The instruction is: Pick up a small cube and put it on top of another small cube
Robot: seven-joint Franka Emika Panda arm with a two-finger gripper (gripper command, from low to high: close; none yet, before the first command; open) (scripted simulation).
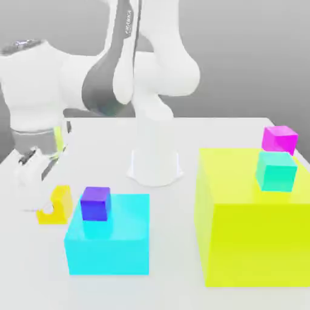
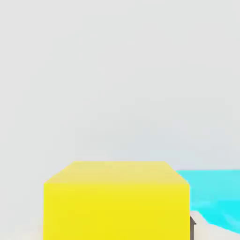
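While the arm hangs over the exterior view's left side of the white table [image 1: 36, 266], the tool [image 1: 37, 164] sits low there, jaws drawn in. The hand view puts the small yellow cube [image 2: 117, 201] right up against the camera, squarely in line with the fingers, so I read the tool as closed on that cube. In the exterior view the same cube [image 1: 56, 204] appears just below the tool, near the table and just beside the cyan block [image 1: 109, 242]; whether it has left the surface I cannot tell. Step in hand, as I judge it: grasp made, lift about to start. Next move calls for a clean vertical rise, then a carry over a small target cube. The purple cube [image 1: 95, 203] on the cyan block is nearest. The teal cube [image 1: 275, 171] and magenta cube [image 1: 280, 139] sit on or behind the huge yellow block [image 1: 254, 224], close together. Placement needs square alignment, since the landing face is no larger than the carried cube. All pieces are flat-shaded, sharp-edged, matte solids without texture or markings. The table is plain and smooth.
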